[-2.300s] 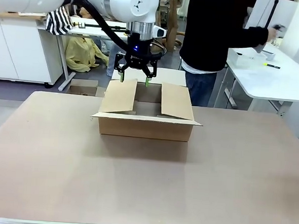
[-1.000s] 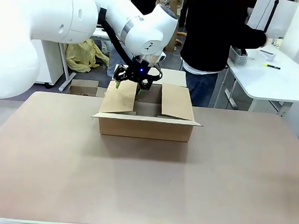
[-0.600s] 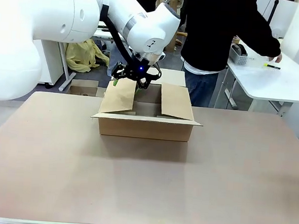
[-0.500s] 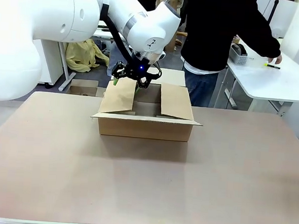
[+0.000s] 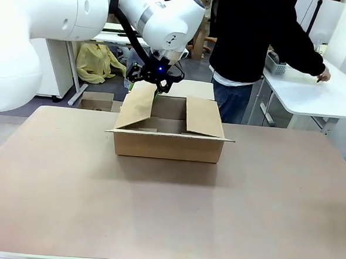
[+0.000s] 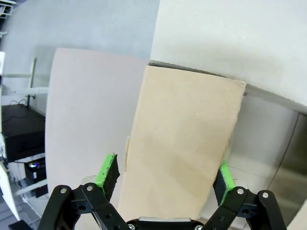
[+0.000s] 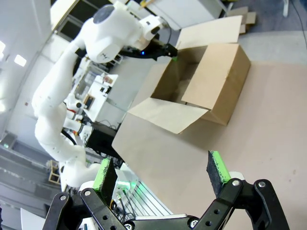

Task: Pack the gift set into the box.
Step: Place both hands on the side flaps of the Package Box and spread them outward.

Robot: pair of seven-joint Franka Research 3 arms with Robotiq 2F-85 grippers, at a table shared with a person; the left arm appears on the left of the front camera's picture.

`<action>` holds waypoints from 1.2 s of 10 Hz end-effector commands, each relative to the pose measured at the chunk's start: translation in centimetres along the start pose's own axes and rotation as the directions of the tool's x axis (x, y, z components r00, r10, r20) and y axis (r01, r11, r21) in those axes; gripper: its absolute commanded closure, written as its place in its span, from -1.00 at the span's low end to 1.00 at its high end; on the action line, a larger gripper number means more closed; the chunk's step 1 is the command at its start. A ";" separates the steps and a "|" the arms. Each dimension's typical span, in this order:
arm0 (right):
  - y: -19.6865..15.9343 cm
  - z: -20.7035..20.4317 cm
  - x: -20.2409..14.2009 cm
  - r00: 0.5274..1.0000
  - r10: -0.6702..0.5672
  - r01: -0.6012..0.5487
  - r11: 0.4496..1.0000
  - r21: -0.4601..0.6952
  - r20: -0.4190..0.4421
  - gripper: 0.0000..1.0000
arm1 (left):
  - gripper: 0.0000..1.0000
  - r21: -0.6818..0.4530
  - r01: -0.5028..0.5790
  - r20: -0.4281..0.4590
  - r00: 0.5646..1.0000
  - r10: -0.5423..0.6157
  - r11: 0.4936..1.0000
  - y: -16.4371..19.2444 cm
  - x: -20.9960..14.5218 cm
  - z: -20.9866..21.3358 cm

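Tabletop [image 5: 167,223] — box [image 5: 167,148] flap stands between wide-spread fingers of left hand [image 5: 144,86] — nothing gripped.

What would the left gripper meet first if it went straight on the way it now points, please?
Most likely the raised flap of the box, which lies right inside the open left gripper.

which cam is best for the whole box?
Front view: the box sits whole and square-on, flaps included, with the left gripper at one flap. The left wrist view gives that flap close up, little else of the box. The right wrist view has the box whole but farther off and tilted.
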State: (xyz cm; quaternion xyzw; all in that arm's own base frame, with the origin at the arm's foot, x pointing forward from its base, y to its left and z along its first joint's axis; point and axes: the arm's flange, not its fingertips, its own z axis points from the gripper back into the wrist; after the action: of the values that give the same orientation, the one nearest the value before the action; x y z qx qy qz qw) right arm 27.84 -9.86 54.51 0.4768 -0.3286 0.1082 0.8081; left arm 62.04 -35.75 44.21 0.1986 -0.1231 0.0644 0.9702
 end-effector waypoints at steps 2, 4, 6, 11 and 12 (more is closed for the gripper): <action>0.0 -0.1 0.3 1.000 0.025 -0.025 1.000 0.016 0.015 -1.00 | -1.00 0.040 -0.062 0.002 0.998 0.062 0.997 2.1 -0.2 -0.6; 0.0 -0.1 0.3 1.000 0.025 -0.025 1.000 0.016 0.015 -1.00 | -1.00 0.023 -0.091 0.013 0.996 0.091 0.996 4.6 -0.3 -0.2; 0.0 -0.1 0.3 1.000 0.025 -0.025 1.000 0.016 0.015 -1.00 | -1.00 -0.023 -0.115 0.003 0.993 0.115 0.993 6.6 -0.2 -0.1; 0.0 -0.1 0.3 1.000 0.025 -0.025 1.000 0.016 0.015 -1.00 | -1.00 -0.074 -0.162 -0.052 0.986 0.159 0.984 10.8 -0.2 -1.8; 0.0 -0.1 0.3 1.000 0.025 -0.025 1.000 0.016 0.015 -1.00 | -1.00 -0.107 -0.185 -0.081 0.981 0.177 0.977 12.7 -0.3 -2.5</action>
State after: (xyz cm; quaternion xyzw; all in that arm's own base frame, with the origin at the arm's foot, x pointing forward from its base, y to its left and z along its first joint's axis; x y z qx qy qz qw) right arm 27.85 -9.85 54.52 0.4766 -0.3286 0.1086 0.8081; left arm 61.88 -25.87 46.94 0.1576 -0.1148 0.1367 0.9712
